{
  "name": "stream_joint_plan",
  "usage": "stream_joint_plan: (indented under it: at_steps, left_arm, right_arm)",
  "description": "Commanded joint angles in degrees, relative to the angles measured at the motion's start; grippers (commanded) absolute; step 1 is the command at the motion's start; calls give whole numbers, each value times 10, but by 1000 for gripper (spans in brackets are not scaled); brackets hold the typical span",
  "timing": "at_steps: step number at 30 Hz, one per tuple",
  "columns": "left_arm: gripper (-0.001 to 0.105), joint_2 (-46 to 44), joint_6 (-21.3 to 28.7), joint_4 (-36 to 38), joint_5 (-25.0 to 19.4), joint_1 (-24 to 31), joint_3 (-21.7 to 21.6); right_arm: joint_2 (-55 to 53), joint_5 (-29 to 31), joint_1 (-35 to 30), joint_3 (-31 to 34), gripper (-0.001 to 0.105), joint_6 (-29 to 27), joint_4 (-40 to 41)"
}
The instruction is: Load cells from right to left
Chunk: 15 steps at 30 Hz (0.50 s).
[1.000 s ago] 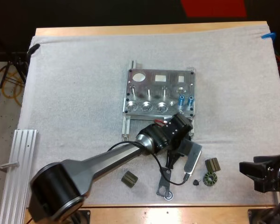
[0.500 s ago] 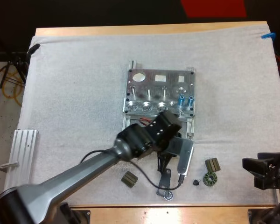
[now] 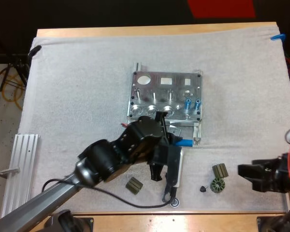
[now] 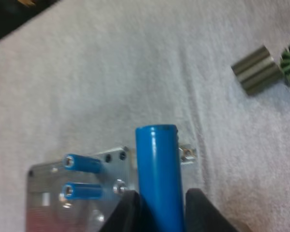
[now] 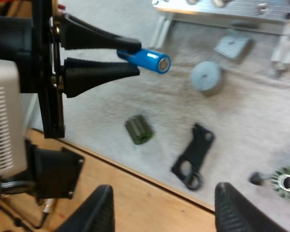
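Bright, even, from overhead. Soft, short shadows on the white mat (image 3: 77,96). Small glints of glare along the metal fixture (image 3: 176,86). Dim beyond the far edge.

The left arm (image 3: 34,208) is seen as a smooth, silver-grey link that tapers forward and is capped by rounded, glossy black joint housings (image 3: 111,159). The left gripper (image 5: 135,58) is built of two black fingers (image 5: 96,73) that are finely ribbed along their length, narrowed to slim tips and fixed to a flat black crossbar (image 5: 44,72). The right gripper (image 3: 244,173) is formed of blocky matt black parts, and its own fingers (image 5: 100,209) are shown as broad, plain black shapes with softly rounded ends.
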Motion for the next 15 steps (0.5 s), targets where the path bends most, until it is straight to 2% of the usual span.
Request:
stream_joint_plan:
  at_steps: [1, 6, 11, 15]
  left_arm:
    - [0, -18, -8, 3, -9, -1, 0]
    - [0, -56, -8, 6, -9, -1, 0]
    - [0, -85, -8, 44, -9, -1, 0]
    - [0, -95, -8, 59, -9, -1, 0]
  right_arm:
    - [0, -18, 0, 11, 47, 14, -34]
    - [0, -29, 0, 42, 47, 31, -88]
    - [0, -75, 0, 79, 47, 50, -150]
    - [0, -88, 0, 108, 47, 70, -187]
